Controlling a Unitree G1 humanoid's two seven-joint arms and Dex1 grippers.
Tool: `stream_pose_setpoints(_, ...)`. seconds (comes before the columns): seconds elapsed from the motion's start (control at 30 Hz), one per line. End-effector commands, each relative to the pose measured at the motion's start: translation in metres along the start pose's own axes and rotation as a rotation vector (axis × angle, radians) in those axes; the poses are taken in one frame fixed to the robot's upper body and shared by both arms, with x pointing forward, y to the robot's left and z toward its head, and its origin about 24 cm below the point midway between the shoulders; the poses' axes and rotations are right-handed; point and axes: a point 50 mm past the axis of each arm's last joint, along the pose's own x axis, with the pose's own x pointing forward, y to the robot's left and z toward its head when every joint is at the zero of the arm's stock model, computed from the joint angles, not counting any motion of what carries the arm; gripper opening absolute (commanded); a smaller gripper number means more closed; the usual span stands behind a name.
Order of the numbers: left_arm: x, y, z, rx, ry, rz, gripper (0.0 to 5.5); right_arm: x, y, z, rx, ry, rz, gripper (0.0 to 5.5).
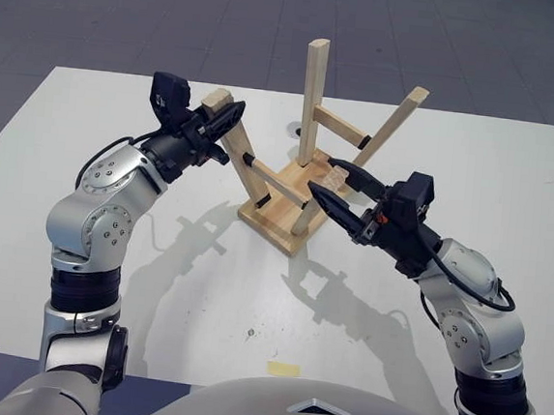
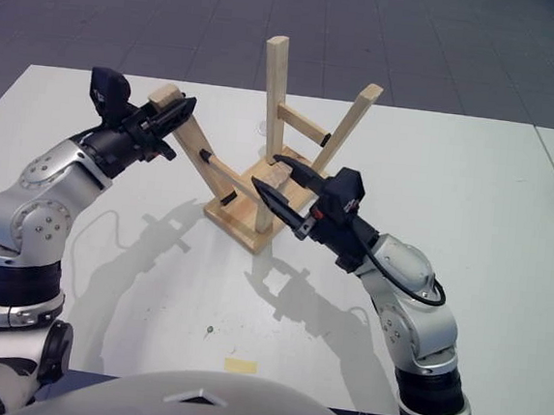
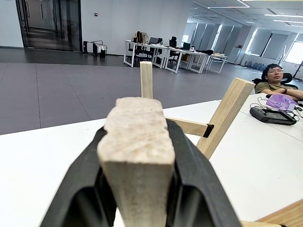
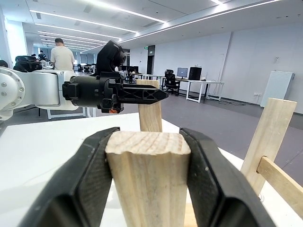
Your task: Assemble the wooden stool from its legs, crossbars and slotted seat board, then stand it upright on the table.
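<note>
Fingers of the left gripper are clamped on the top end of a stool leg, the one on the robot's left. The right gripper has its fingers pressed against both sides of the near leg, gripping its end. The stool sits upside down near the middle of the white counter. Its seat board is at the bottom, its legs point up and splay outward, and crossbars join them. A yellow tape strip lies by the counter's near edge.
</note>
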Motion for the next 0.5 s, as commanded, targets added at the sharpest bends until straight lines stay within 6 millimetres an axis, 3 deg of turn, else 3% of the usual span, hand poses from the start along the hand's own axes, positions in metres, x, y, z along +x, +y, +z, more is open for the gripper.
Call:
stream_pose_setpoints(0.03,0.0,0.001,-0.024,0.029,0.135,0.041,1.03,-0.001,0.0,-0.013,0.01,0.094,-0.022,2.11)
stream_pose_setpoints(0.23,0.0,-0.02,-0.043,0.134,0.216,-0.055,1.05,0.008,-0.004,-0.008,-0.021,0.142,-0.06,2.07)
stream_pose_setpoints(0.47,-0.019,-0.029,-0.075,0.195,0.338,-0.087,1.13,0.011,-0.003,-0.004,0.006,0.141,-0.07,2.07)
stream_pose_setpoints(0.5,-0.022,-0.03,-0.079,0.21,0.354,-0.086,1.14,0.011,-0.005,-0.002,0.015,0.127,-0.085,2.36)
